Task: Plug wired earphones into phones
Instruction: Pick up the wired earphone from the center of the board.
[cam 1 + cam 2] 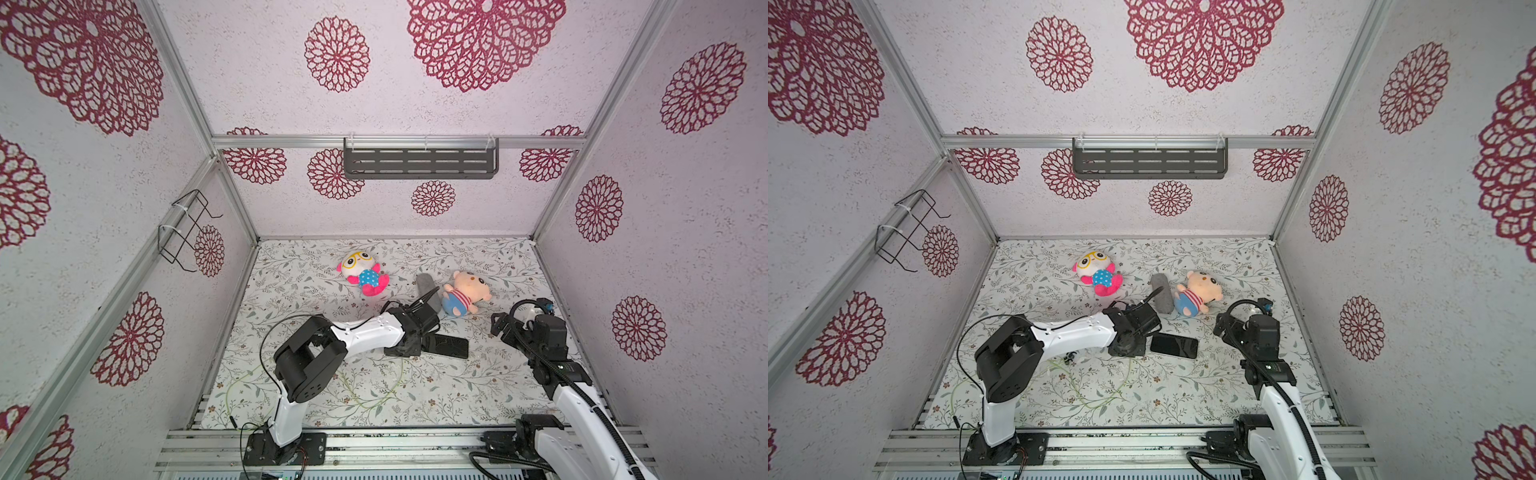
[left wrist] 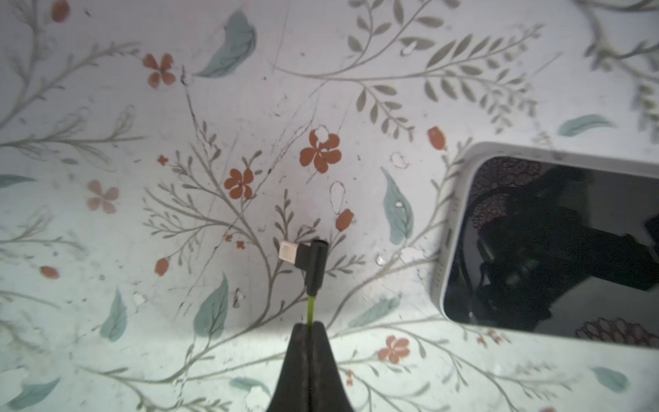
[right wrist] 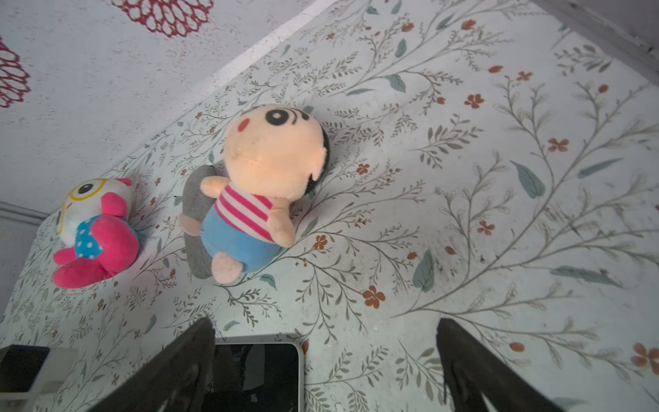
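My left gripper (image 2: 309, 325) is shut on the pale green cable (image 2: 311, 309) of the wired earphones, just behind the small black angled plug (image 2: 308, 262). The plug hangs just above the tabletop, and its pale metal tip faces away from the phone (image 2: 556, 249). The phone lies flat, screen up, with a pale rim. In both top views it sits right beside my left gripper (image 1: 405, 351), phone (image 1: 446, 347) (image 1: 1174, 345). The rest of the cable loops over the mat (image 1: 1098, 402) near the left arm. My right gripper (image 3: 326, 323) stands open off to the right of the phone, holding nothing.
Behind the phone lie a pink-and-white plush (image 1: 363, 274), a striped-shirt plush (image 1: 465, 293) and a grey fuzzy pad (image 1: 428, 291) between them. A dark shelf (image 1: 419, 162) hangs on the back wall. A wire rack (image 1: 187, 232) hangs on the left wall.
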